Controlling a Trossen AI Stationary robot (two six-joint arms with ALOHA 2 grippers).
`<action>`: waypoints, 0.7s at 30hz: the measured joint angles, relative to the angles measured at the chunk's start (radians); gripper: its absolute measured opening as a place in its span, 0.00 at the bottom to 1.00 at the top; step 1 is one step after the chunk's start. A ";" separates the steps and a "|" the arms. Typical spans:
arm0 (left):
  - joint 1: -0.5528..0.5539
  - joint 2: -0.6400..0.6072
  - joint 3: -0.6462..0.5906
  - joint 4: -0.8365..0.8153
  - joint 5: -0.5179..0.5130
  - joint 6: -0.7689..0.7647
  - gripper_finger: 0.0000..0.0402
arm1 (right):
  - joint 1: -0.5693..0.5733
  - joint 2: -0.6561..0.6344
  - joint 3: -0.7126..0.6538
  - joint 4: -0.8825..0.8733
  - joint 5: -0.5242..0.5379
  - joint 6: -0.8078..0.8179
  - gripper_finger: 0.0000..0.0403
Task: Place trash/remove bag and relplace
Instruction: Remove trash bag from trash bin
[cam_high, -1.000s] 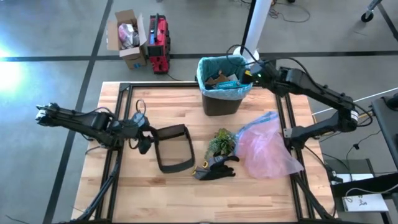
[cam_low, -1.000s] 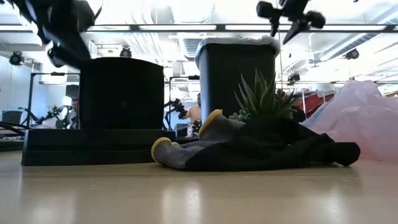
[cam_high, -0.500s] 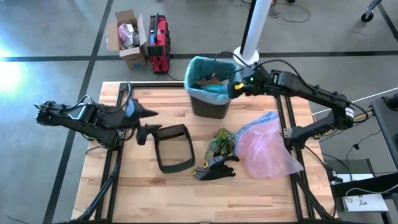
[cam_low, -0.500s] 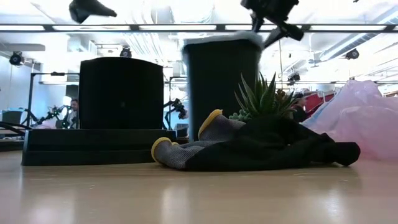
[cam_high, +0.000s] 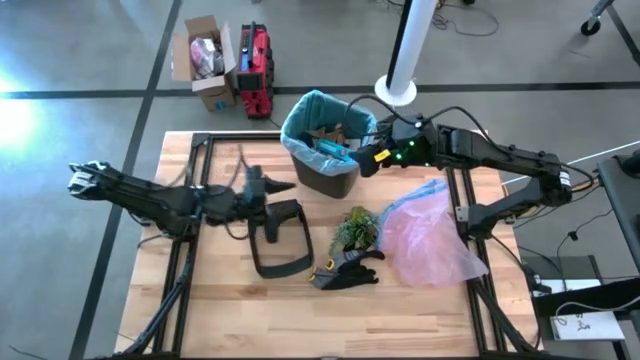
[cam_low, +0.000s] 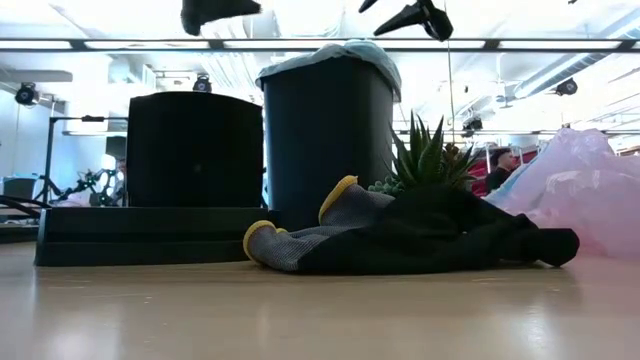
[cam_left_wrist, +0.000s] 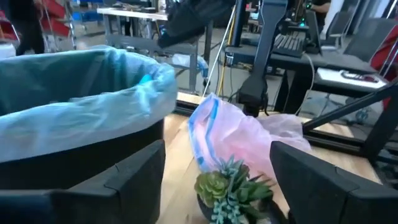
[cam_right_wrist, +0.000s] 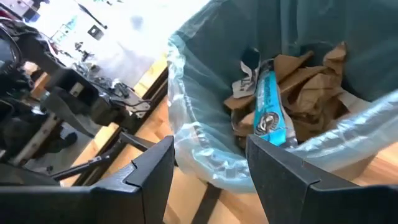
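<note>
The black bin (cam_high: 325, 165) stands on its base at the table's far middle, lined with the teal-blue bag (cam_high: 297, 122), whose edge folds over the rim (cam_left_wrist: 81, 106). Trash lies inside: crumpled brown paper (cam_right_wrist: 298, 87) and a teal wrapper (cam_right_wrist: 267, 109). My right gripper (cam_high: 362, 160) is open at the bin's right rim and looks down into it (cam_right_wrist: 210, 143). My left gripper (cam_high: 280, 188) hovers open just left of the bin, raised off the table (cam_low: 215, 10) and pointing toward the bin and the pink bag (cam_left_wrist: 216, 149). My right gripper is open beside the bag's folded rim (cam_right_wrist: 214, 168) on the bin's right side, coming from the table's right and slanting down. I cannot tell whether a finger touches the rim.
A black open frame (cam_high: 278, 238) lies near my left gripper. A green plant tuft (cam_high: 355, 228), a black-and-yellow glove (cam_high: 345, 270) and a pink plastic bag (cam_high: 430, 235) lie on the table's right half, nearer than the bin. A white pole (cam_high: 405, 45) stands beyond the far edge.
The bin has slid toward the table's left and a little toward the near edge, staying upright. My right gripper has moved the same way, keeping at the bin's right rim. My left gripper has risen and travelled right, toward the bin.
</note>
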 joint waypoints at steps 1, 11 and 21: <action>0.000 0.034 0.001 0.038 -0.002 0.011 0.68 | 0.000 -0.007 0.000 -0.011 0.000 -0.005 0.46; -0.003 0.357 0.124 0.094 -0.024 -0.181 0.67 | -0.122 -0.070 0.001 -0.019 0.395 -0.028 0.46; -0.147 0.426 0.226 0.032 -0.138 -0.259 0.65 | -0.386 0.043 0.000 0.013 0.080 0.020 0.46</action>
